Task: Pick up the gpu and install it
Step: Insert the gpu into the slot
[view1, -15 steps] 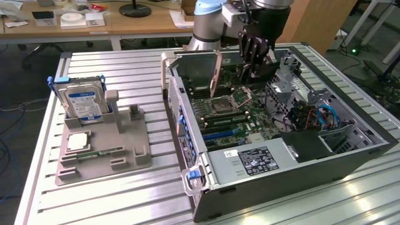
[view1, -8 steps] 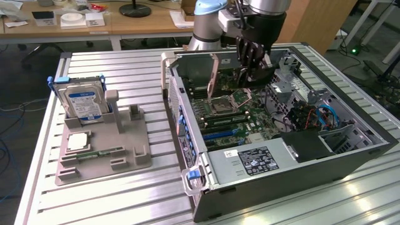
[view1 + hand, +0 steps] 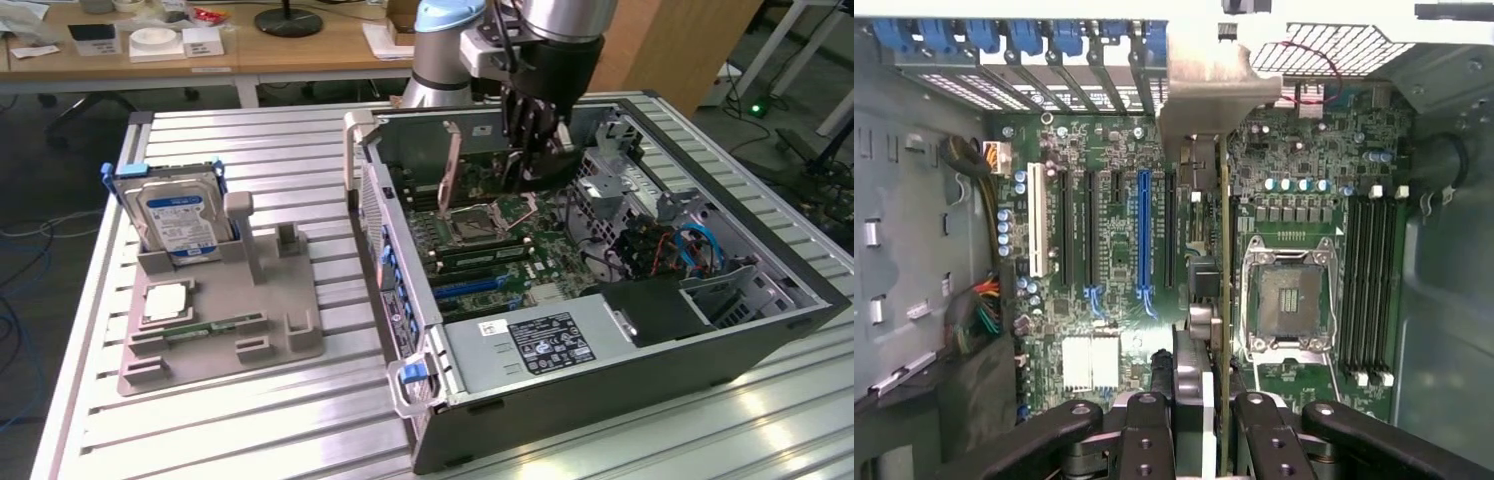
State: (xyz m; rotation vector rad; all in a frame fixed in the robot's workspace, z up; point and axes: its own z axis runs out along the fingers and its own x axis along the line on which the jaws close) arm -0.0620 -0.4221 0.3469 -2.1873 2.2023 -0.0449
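Parts stand: at the exterior view's left, well apart from the work; it carries the hard drive upright and a memory stick lying flat; you have nothing to do here for this step.
Slot: the blue slot is the long one on the motherboard, flanked by black slots; judge your target against it, since the card's lower edge must meet one slot along its whole length.
Gpu: you hold it edge-on above the board, between the slots and the CPU socket; its silver bracket points toward the case's rear slot covers; it is not seated yet.
Gripper: the fingers are narrowed onto the gpu's upper edge; keep that clamp firm.
Advice: line the card over the slot before you descend; keep it upright and parallel to the slot; a tilt probably jams one end; watch that the bracket clears the rear wall.
Arm: it reaches straight down into the open case, wrist vertical, near the rear of the case.
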